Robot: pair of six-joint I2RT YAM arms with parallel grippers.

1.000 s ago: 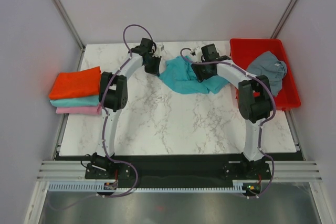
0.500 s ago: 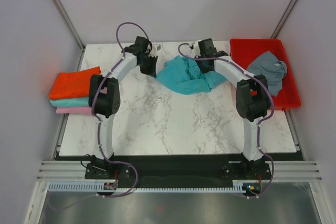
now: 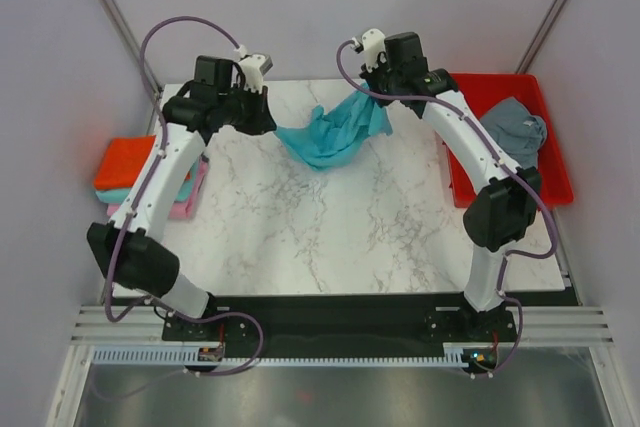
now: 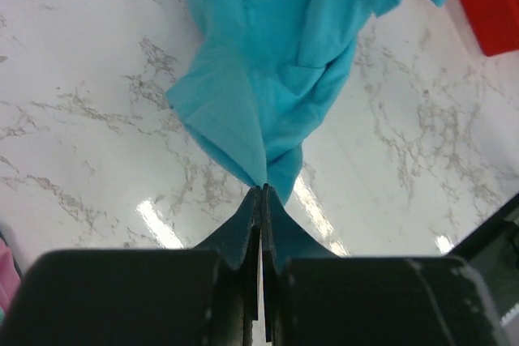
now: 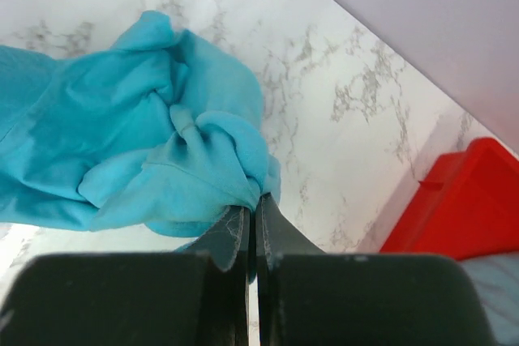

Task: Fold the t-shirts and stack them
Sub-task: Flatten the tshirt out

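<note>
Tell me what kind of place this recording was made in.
Probably a robotics lab cell, not a home: a marble-print table enclosed by plain panels on metal posts, with a red tray holding a grey t-shirt.

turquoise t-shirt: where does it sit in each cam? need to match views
Top external: turquoise t-shirt upper centre, slung between left gripper and right gripper.
Left wrist: upper centre, corner pinched in the shut gripper.
Right wrist: left half, fold pinched in the shut gripper.
Shared landmark: red tray, at the right in all three views.
</note>
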